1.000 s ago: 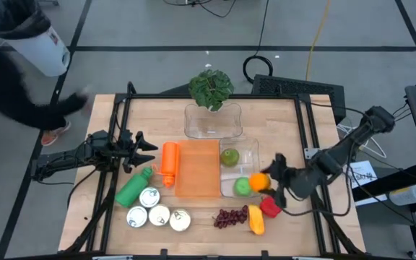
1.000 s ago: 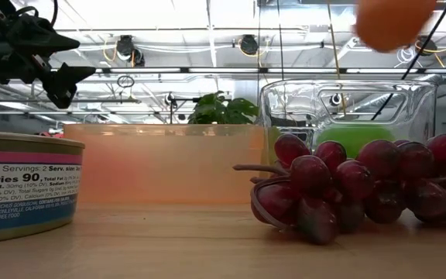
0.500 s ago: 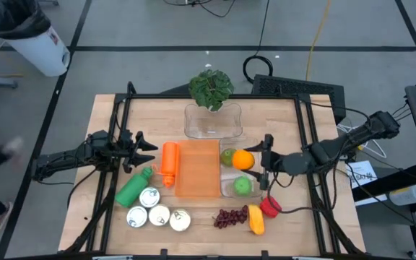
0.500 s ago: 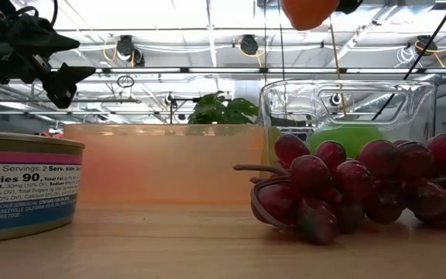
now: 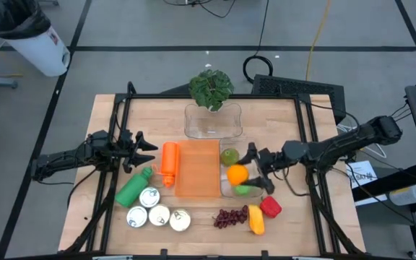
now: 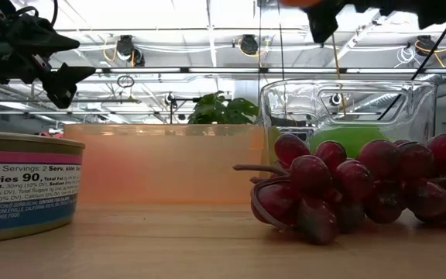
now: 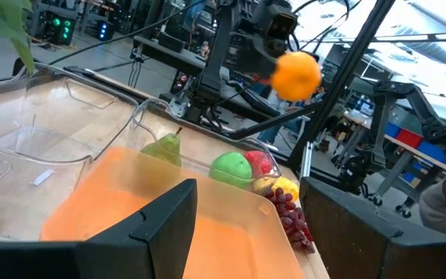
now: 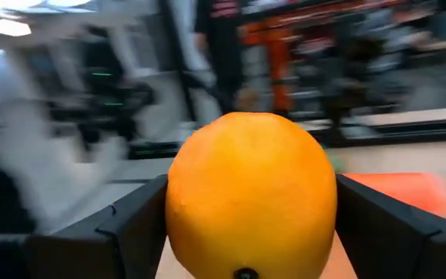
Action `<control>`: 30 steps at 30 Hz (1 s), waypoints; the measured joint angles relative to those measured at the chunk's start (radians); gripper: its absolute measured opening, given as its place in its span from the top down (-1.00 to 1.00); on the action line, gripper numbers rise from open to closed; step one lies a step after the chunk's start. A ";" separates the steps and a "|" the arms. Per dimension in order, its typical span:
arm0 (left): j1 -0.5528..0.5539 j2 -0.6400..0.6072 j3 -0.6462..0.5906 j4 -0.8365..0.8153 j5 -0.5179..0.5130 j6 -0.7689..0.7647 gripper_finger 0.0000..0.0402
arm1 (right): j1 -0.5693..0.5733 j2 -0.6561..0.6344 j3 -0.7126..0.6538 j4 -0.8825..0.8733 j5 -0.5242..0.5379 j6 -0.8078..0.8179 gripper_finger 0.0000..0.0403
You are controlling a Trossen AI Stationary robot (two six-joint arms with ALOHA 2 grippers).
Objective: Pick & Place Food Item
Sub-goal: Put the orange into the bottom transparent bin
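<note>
right gripper [image 5: 245, 167] clamped on the orange [image 5: 237, 174], both up in the air | clear container [image 5: 250, 148] straight below it, so looks like just a drop | left gripper [image 5: 144, 149] way off, parted, holding nothing

A round, glossy orange fruit [image 5: 237, 174] sits clamped between the two dark fingers of the right tool [image 5: 249, 167], lifted above the clear plastic container [image 5: 249, 148]. In that container lie a green pear [image 5: 229, 156] and a green apple [image 5: 245, 189].
</note>
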 joint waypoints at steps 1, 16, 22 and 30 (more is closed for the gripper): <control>0.000 0.000 0.000 0.000 0.000 0.001 -0.21 | -0.001 0.002 -0.001 0.013 -0.048 0.015 -0.52; 0.000 0.000 0.000 0.000 0.000 0.001 -0.21 | 0.005 0.008 -0.002 0.105 -0.449 -0.001 -0.52; 0.000 0.000 0.000 0.000 0.000 0.000 -0.21 | 0.002 0.007 -0.005 0.251 -0.421 -0.046 -0.52; 0.000 0.000 0.000 0.000 0.000 0.000 -0.21 | 0.003 0.007 -0.081 0.655 -0.293 -0.039 -0.52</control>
